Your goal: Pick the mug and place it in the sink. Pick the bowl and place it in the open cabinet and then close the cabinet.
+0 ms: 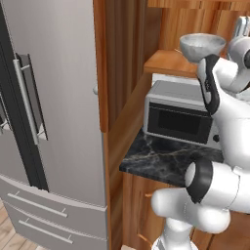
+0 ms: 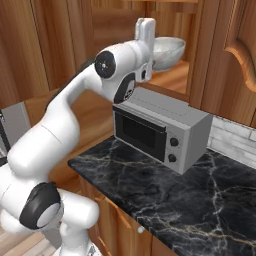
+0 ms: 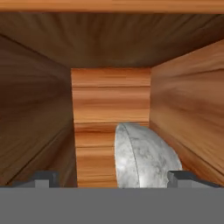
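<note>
Bowl [image 3: 142, 157] first: it sits inside the open cabinet [image 3: 109, 100], on the shelf above the microwave [image 2: 157, 132], and in the hand view it is upright, rounded side toward you, between the two fingertips. You have the gripper [image 3: 111, 179] spread wide, jaws standing clear on either side of the bowl, nothing clamped.

What can go wrong from here, as I judge it: the bowl is resting upright, but it may slide or rock toward the shelf edge if the hand knocks it. If you back the hand out crooked, a finger could catch the rim and drag the bowl out with it. And the door must swing past the shelf front; anything overhanging would block it or get knocked onto the microwave.

Shelf and cabinet walls are smooth brown wood, which probably gives little grip. Below runs a dark marbled counter [image 2: 200, 200], with a steel fridge [image 1: 58, 97] to the left past a wooden side panel.
</note>
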Tool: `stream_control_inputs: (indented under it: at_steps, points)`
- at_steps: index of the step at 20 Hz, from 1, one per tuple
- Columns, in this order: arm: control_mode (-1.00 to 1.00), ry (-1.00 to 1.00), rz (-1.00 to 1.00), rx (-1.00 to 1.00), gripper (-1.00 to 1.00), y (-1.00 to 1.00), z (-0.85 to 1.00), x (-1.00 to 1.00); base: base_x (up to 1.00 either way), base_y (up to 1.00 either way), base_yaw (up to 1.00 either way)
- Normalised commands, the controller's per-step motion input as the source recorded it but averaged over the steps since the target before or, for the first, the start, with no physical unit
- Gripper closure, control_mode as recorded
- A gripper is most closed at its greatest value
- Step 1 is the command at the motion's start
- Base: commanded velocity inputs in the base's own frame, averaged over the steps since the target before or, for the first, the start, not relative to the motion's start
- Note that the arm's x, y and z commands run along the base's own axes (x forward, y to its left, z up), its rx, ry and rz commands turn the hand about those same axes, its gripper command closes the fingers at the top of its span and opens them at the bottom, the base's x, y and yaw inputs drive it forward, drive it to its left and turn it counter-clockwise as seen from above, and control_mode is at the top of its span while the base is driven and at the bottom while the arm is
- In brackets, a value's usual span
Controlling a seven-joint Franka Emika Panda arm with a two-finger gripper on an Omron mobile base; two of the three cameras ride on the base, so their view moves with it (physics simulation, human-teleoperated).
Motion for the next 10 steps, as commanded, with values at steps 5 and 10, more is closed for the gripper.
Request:
stream_control_inputs:
  at_steps: [5, 10]
  points:
    - [-1.00, 0.00, 0.00, 0.06, -1.00, 0.20, 0.41, -1.00, 0.00, 0.00, 0.00]
    - [-1.00, 0.04, 0.00, 0.00, -1.00, 0.67, 0.27, -1.00, 0.00, 0.00, 0.00]
